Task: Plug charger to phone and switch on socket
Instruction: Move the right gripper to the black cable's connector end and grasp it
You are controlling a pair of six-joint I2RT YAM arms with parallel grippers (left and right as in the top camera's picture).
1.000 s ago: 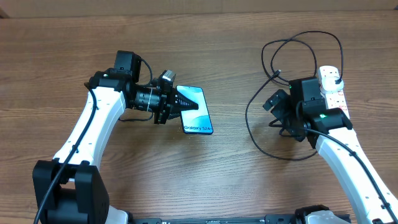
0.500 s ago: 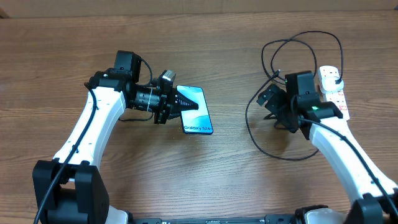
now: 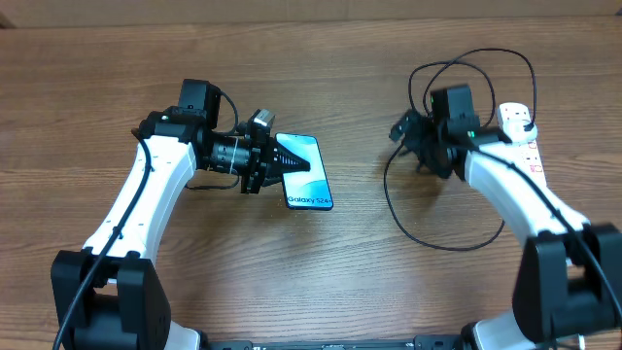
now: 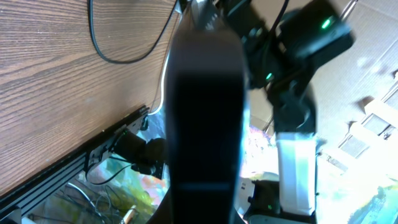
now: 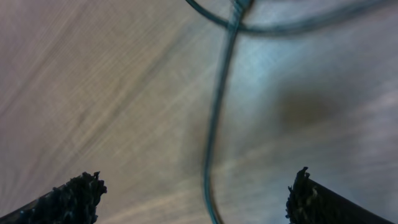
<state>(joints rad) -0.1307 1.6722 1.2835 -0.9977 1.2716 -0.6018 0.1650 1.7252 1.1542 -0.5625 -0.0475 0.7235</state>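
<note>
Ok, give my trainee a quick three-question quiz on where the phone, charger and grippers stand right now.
1. True or false: the left gripper is shut on the phone.
2. In the right wrist view, what runs between the open fingers of the right gripper? A) the charger B) a red switch C) a white cord
3. Fill in: the socket lies on the robot's ____ side.
Key: 1 true; 2 A; 3 right.
</note>
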